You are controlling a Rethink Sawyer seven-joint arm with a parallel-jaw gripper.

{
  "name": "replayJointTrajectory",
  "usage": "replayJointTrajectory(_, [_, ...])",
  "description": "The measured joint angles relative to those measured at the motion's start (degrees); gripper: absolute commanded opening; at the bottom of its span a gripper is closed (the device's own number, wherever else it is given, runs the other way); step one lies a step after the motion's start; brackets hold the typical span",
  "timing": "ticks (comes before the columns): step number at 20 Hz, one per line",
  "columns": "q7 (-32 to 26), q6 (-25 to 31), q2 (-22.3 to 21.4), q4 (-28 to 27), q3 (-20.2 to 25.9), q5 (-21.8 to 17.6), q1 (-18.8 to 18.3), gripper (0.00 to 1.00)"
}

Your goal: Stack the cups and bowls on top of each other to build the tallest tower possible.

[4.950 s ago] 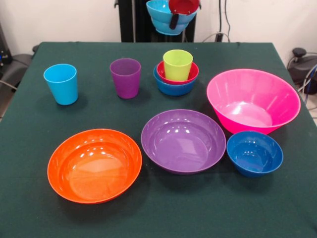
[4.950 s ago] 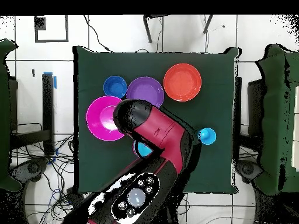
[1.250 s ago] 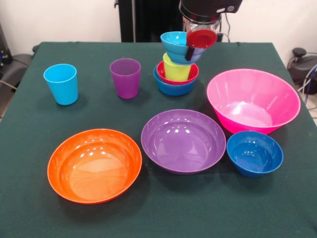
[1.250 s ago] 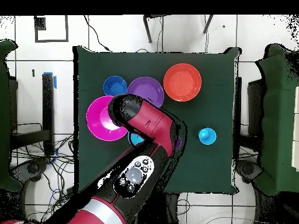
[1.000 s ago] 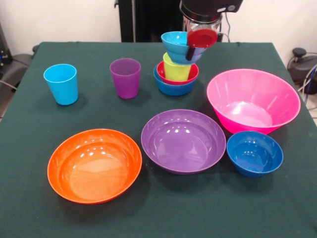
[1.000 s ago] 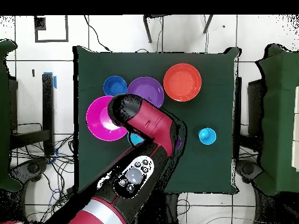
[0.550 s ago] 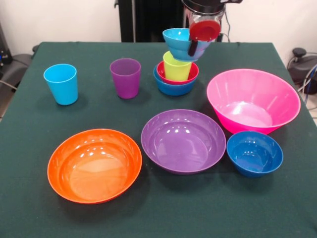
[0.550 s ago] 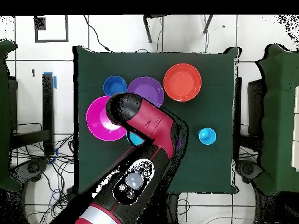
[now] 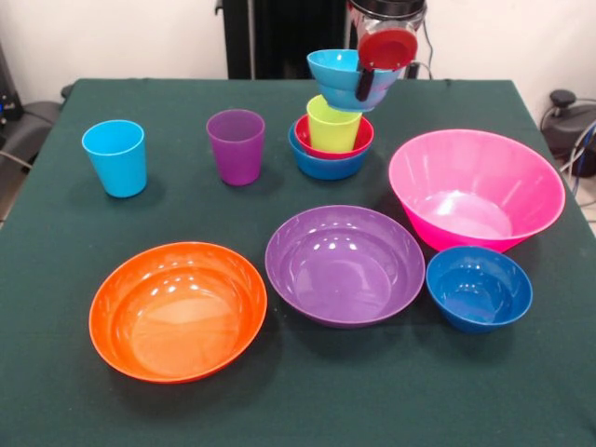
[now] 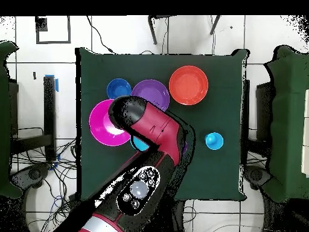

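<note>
One hand [image 9: 371,76] pinching the rim of one cyan bowl [image 9: 345,79], held tilted just above the green cup [image 9: 332,123]. Below it, two nested bowls, red [image 9: 358,142] over blue [image 9: 321,166]. Beside those, two more cups on the table [image 9: 74,372]; nearer, four loose bowls.

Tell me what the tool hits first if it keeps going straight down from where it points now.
Probably the lime green cup: the tool holds the cyan bowl just above it, slightly offset, so depth is uncertain.
</note>
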Motion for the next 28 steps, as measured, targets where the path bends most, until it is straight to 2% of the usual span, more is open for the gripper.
replayJointTrajectory(15, [0.0,-0.21,0.0,0.31,0.4,-0.03,-0.78,0.0])
replayJointTrajectory(28, [0.0,-4.72,0.01,0.5,0.95,-0.11,-2.18,0.0])
